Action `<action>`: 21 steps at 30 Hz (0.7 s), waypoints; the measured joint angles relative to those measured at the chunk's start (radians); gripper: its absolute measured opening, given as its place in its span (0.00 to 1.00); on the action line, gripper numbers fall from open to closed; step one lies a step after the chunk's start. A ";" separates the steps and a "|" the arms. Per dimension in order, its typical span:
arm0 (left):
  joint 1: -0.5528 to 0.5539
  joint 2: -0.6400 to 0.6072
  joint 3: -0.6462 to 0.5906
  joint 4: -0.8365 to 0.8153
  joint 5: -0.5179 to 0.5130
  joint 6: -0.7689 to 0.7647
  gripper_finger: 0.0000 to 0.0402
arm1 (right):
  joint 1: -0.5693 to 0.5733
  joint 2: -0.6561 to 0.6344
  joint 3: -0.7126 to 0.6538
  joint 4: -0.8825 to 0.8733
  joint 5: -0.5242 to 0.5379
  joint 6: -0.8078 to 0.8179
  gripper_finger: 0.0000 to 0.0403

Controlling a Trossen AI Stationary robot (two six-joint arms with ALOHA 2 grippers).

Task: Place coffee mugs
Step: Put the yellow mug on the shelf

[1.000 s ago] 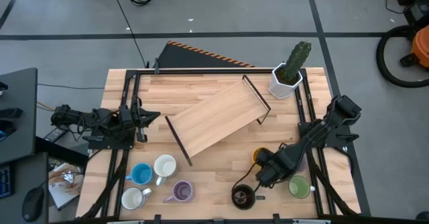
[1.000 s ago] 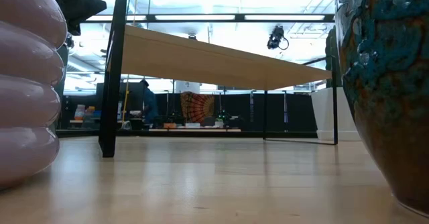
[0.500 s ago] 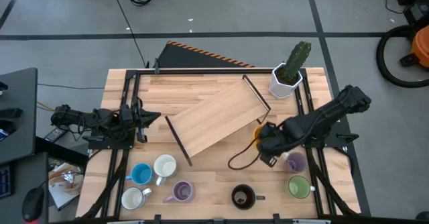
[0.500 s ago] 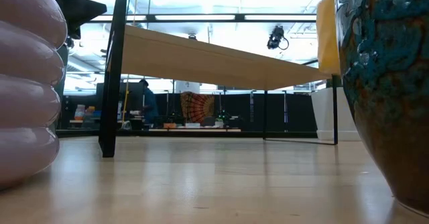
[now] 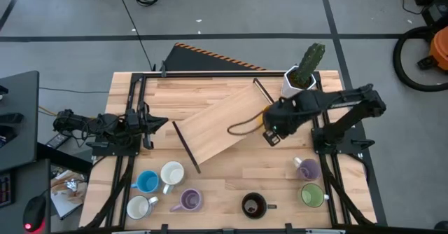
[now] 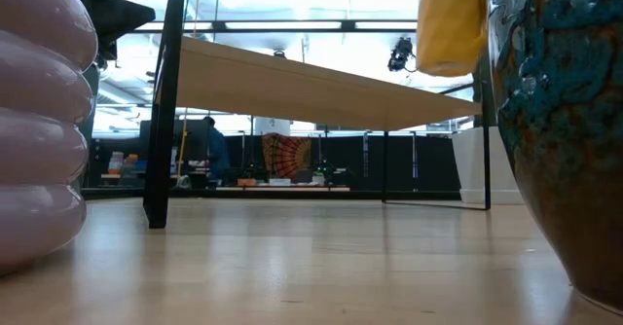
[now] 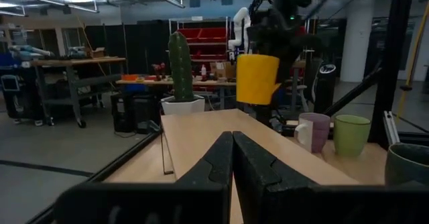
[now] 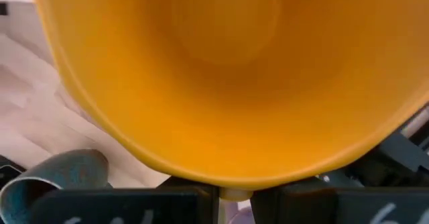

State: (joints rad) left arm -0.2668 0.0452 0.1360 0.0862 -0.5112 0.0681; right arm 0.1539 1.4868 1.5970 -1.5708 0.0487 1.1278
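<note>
Nearest the table's front edge, in front of the wooden shelf (image 5: 225, 129), stand a white mug (image 5: 138, 207), a lavender mug (image 5: 189, 200), a dark brown mug (image 5: 253, 205) and a green mug (image 5: 312, 195). Just behind them, still short of the shelf, sit a blue mug (image 5: 147, 182), a second white mug (image 5: 171, 173) and a second lavender mug (image 5: 306, 168). The left gripper (image 5: 145, 124) waits to the left of the shelf with its fingers pressed together. The right gripper (image 5: 269, 125) hangs above the shelf's right end, pinching the orange mug (image 7: 257, 78) by its handle, so the mug is in the air over the shelf and clear of its top. Beyond the shelf's right end, at the table's far right corner, stands the white pot with a cactus (image 5: 302, 73).
</note>
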 joint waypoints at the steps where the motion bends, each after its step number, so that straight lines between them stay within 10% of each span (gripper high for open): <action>1: 0.000 0.000 0.000 0.000 0.000 0.000 0.04 | -0.021 0.001 0.000 -0.003 -0.011 -0.009 0.14; 21: 0.000 0.000 0.000 -0.004 0.000 0.003 0.04 | -0.211 0.066 -0.006 0.002 -0.071 -0.122 0.14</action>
State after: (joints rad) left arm -0.2667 0.0452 0.1359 0.0825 -0.5114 0.0711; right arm -0.0569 1.5530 1.5909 -1.5687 -0.0224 1.0054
